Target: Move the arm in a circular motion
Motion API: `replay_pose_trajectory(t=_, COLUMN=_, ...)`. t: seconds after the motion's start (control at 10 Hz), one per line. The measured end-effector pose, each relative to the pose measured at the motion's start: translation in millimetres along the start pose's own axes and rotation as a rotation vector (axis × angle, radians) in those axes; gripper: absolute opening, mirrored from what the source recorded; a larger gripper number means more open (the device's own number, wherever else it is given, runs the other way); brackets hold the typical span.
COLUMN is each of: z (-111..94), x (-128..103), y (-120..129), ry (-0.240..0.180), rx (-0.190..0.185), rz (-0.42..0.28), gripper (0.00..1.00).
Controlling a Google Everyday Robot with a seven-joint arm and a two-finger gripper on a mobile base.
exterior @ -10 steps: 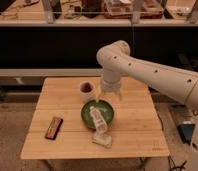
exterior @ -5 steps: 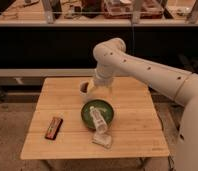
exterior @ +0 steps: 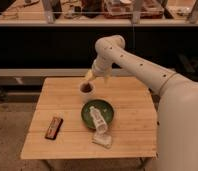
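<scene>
Cream-white and thick, the smooth rounded robot arm [exterior: 142, 70] comes in from the right, bends at a bulbous joint high over the pale wooden slatted table [exterior: 62, 96], and turns down to its small pale gripper [exterior: 88, 75]. That gripper is partly open. Just below it stands a small white cup with a dark inside [exterior: 87, 89]; we cannot say whether the two touch. Further below and slightly to the right sits a dark green round bowl [exterior: 88, 116], with a clear plastic bottle [exterior: 99, 122] lying across its near rim. Well below and to the left of the gripper rests a dark flat rectangular bar [exterior: 54, 127].
</scene>
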Motion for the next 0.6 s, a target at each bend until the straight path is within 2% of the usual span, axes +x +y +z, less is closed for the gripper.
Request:
replay_pose_trajectory(t=0.2, z=-11.8, x=-2.0, y=75.0, ry=-0.011, rx=-0.095, rz=0.082, gripper=0.7)
replay_pose_trajectory(t=0.3, z=-22.9, x=-8.3, y=99.9, ry=-0.017, rx=-0.129, rz=0.117, gripper=0.7)
replay_pose_trajectory(t=0.4, z=-42.2, x=-19.7, y=126.1, ry=-0.022, rx=-0.166, rz=0.165, gripper=0.7)
replay_pose_trajectory(t=0.5, z=-70.2, x=-40.8, y=147.6, ry=-0.039, rx=-0.208, rz=0.215, gripper=0.7)
replay_pose_trajectory(t=0.6, z=-85.8, x=-52.8, y=152.1, ry=-0.047, rx=-0.227, rz=0.235, gripper=0.7)
